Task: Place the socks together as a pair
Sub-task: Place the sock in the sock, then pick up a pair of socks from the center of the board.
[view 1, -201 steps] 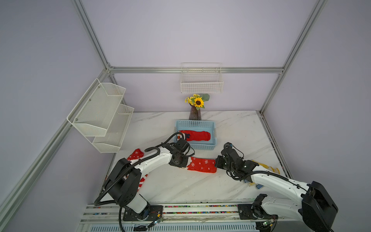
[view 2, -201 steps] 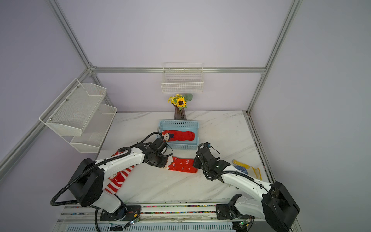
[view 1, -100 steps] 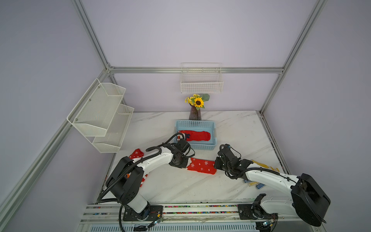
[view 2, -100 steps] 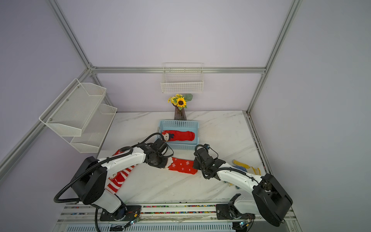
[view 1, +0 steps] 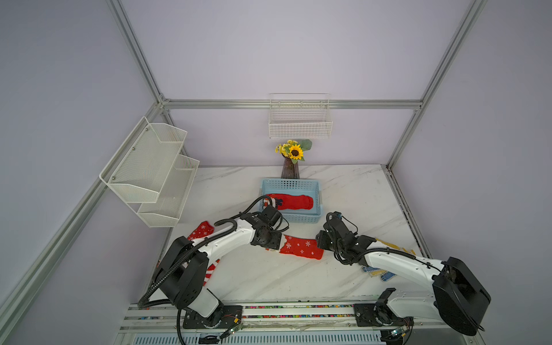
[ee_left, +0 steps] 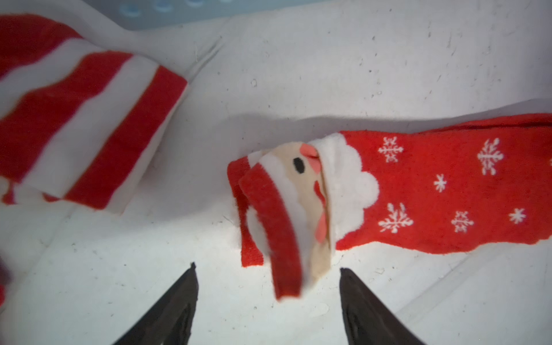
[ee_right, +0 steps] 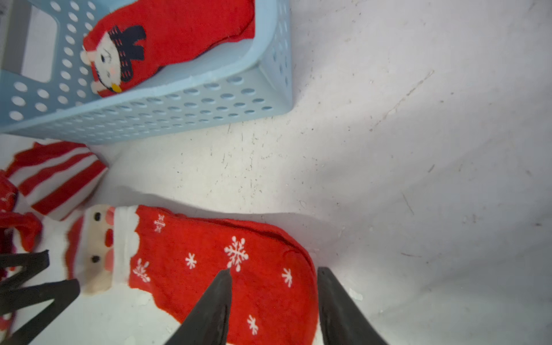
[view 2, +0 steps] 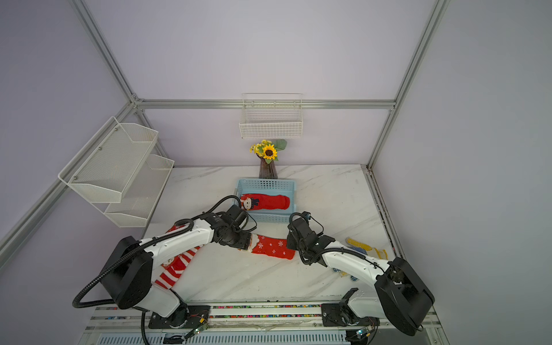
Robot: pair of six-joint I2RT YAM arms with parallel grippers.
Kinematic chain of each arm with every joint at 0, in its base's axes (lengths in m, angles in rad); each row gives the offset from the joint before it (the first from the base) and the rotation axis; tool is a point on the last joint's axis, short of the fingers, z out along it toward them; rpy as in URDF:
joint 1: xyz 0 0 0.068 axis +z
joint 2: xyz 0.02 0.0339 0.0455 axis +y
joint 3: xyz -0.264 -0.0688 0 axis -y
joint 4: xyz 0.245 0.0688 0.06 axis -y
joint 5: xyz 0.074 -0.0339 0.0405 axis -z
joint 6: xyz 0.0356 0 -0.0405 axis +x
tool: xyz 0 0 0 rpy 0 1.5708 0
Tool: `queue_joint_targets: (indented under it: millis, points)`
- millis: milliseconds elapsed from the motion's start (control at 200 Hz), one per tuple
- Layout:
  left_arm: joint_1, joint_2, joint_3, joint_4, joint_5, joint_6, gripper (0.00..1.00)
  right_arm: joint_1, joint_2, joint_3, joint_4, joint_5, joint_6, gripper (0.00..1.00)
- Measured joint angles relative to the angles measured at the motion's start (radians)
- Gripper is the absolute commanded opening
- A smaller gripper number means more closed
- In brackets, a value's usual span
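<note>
A red Santa sock (view 1: 300, 248) (view 2: 272, 248) with white snowflakes lies flat at mid-table; a second red layer shows under its edge (ee_right: 254, 223). My left gripper (ee_left: 267, 265) stands open at the Santa-face cuff (ee_left: 310, 191), whose red band droops blurred between the fingers. At the toe end, my right gripper (ee_right: 274, 270) is open, one finger over the sock (ee_right: 209, 263) and the other just past the toe. A red-and-white striped sock (ee_left: 83, 128) (view 2: 176, 265) lies left under the left arm. A snowman sock (ee_right: 167, 38) (view 1: 289, 201) rests in the blue basket (ee_right: 179, 110).
The blue basket (view 1: 317, 198) stands just behind the socks, with a sunflower vase (view 1: 290, 170) behind it. Blue and yellow dotted gloves (view 2: 363, 246) lie at the right under the right arm. A red snowflake sock (view 1: 203, 231) sits at the left edge. White wire shelves hang on the walls.
Both grippers have gone from shut to open and let go of the Santa sock, which now lies on the table. The right arm shifted slightly left.
</note>
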Motion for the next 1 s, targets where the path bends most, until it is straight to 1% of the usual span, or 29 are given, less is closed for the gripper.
queue_joint_targets:
  millis: [60,210,410,530,685,845,925,1000]
  points:
    - [0.001,-0.023,0.000,0.004,-0.023,-0.013,0.80,0.000,-0.005,-0.003,-0.001,-0.006,0.003,0.59]
    - [0.016,-0.046,-0.003,0.032,-0.040,-0.045,0.80,0.008,-0.013,-0.050,0.001,-0.031,0.012,0.60]
    - [0.025,0.003,-0.020,0.077,-0.014,-0.060,0.79,0.016,-0.006,-0.093,0.008,-0.057,0.031,0.60]
    - [0.026,0.021,-0.047,0.097,-0.005,-0.071,0.77,0.018,0.018,-0.103,0.055,-0.069,0.036,0.60]
    - [0.033,0.032,-0.071,0.124,0.010,-0.078,0.69,0.018,0.043,-0.129,0.098,-0.072,0.050,0.58]
    - [0.039,0.055,-0.097,0.158,0.020,-0.081,0.64,0.018,0.065,-0.137,0.141,-0.072,0.055,0.55]
    - [0.040,0.055,-0.114,0.173,0.029,-0.090,0.58,0.018,0.077,-0.136,0.162,-0.071,0.054,0.53]
    - [0.040,0.058,-0.126,0.190,0.040,-0.099,0.55,0.018,0.089,-0.136,0.186,-0.069,0.054,0.51]
